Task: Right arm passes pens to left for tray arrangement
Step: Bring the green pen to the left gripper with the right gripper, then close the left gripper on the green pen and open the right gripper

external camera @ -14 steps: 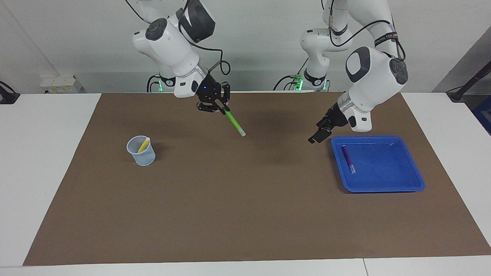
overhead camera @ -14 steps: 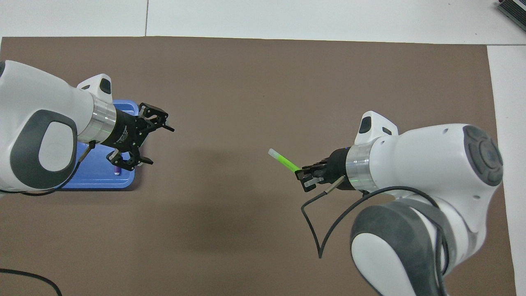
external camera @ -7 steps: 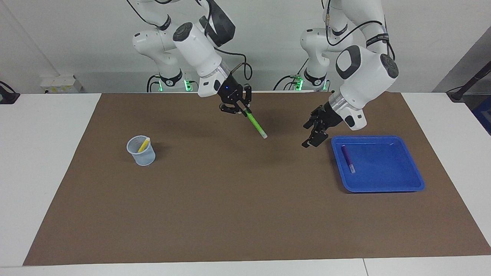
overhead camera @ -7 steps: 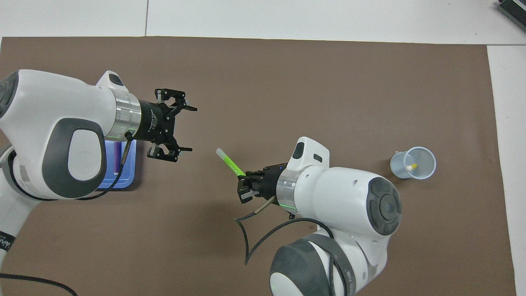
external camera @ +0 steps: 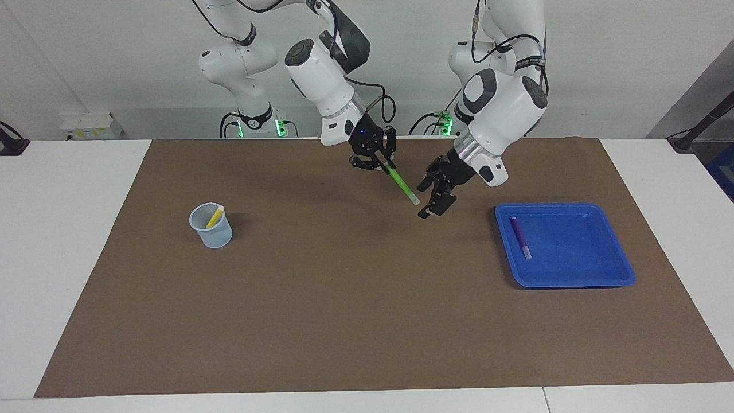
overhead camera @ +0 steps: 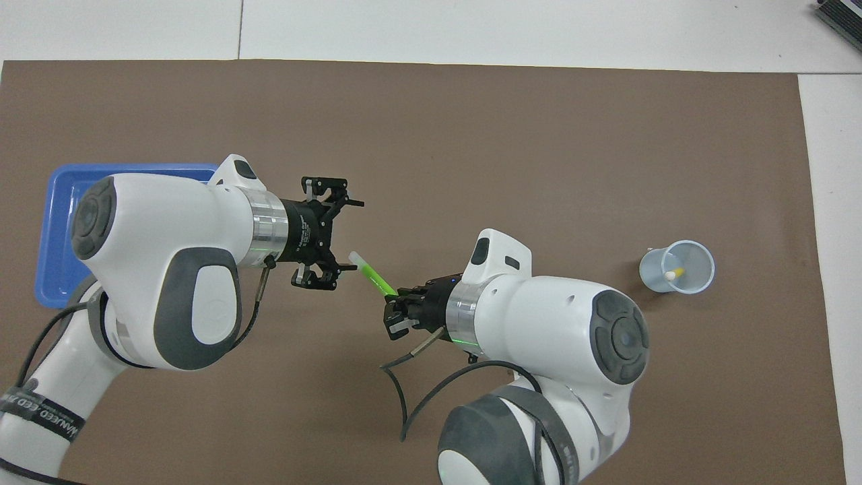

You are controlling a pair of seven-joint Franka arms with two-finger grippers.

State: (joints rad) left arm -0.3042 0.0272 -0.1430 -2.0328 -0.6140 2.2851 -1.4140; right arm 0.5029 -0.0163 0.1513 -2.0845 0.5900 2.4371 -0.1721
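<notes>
1. Facing view, writing: none readable on the arms, the pens or the tray; a dark band on the left arm carries print too small to make out.
2. Facing view, right gripper (external camera: 383, 163): blue light on, up over the brown mat (external camera: 344, 321) near the middle of the table, clamped on the upper end of the green pen (external camera: 400, 183). Pen slants down from the fingers, whitish tip toward the left gripper.
3. Facing view, left gripper (external camera: 436, 195): fingers spread wide, in the air just beside the pen's tip; contact cannot be told.
4. Facing view, rest: blue tray (external camera: 608, 275) on the mat toward the left arm's end, purple pen (external camera: 520, 236) lying in it along the rim closest to the left gripper. Mesh cup (external camera: 212, 226) toward the right arm's end, well apart from the right gripper, yellow pen (external camera: 215, 216) leaning inside.
5. Overhead view, writing: the wrist band at the bottom edge of the left arm shows white letters, roughly "MANGED...EED", not surely readable.
6. Overhead view: right gripper (overhead camera: 394, 306) pinches the green pen (overhead camera: 369, 274); its tip sits between the wide fingers of the left gripper (overhead camera: 340, 232). Tray (overhead camera: 64, 202) partly under the left arm; cup (overhead camera: 677, 268) with yellow pen (overhead camera: 673, 273).
7. Change from half a second ago: both grippers have closed in toward each other over the mat's middle; the gap between pen tip and left gripper is almost gone. Left gripper has left the tray's edge. Purple pen, cup and yellow pen unmoved.
</notes>
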